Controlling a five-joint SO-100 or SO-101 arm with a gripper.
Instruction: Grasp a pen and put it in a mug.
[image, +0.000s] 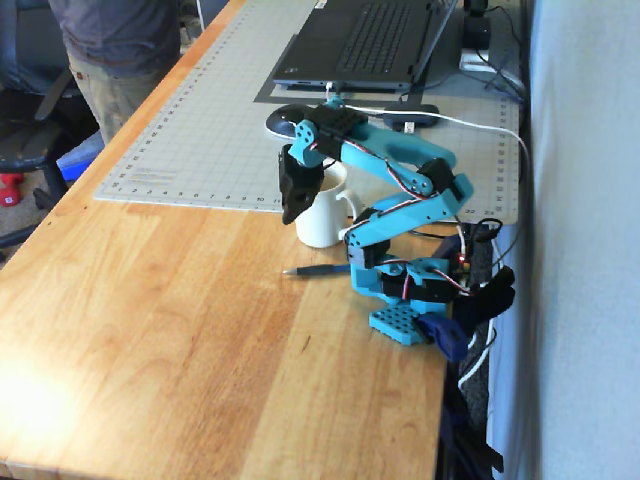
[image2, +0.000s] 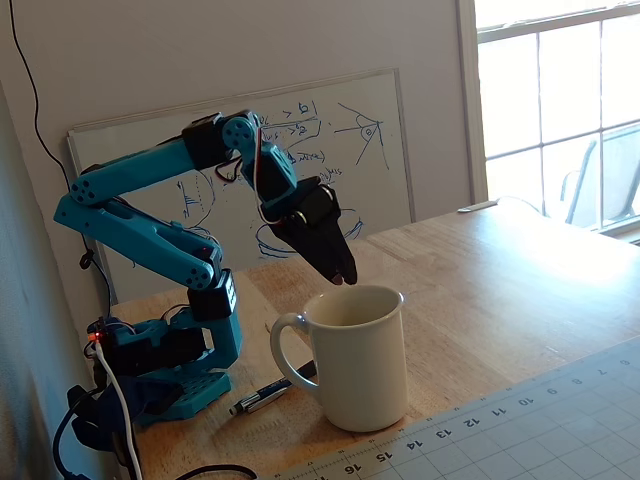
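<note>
The white mug (image: 322, 212) stands on the wooden table by the edge of the grey cutting mat; in a fixed view (image2: 362, 362) its handle points left. The dark pen (image: 314, 269) lies flat on the wood between the mug and the arm's base, and its end also shows beside the mug in a fixed view (image2: 262, 396). My gripper (image: 292, 211) hangs point-down, beside the mug on the side away from the base (image2: 344, 276). Its jaws are partly open with nothing in them, and it is clear of the pen.
A laptop (image: 368, 42) and a black-and-white computer mouse (image: 288, 121) sit on the cutting mat (image: 215, 130) behind the mug. A person (image: 112, 50) stands at the table's far left. A whiteboard (image2: 390, 150) leans on the wall. Cables hang by the arm's base (image: 470, 300).
</note>
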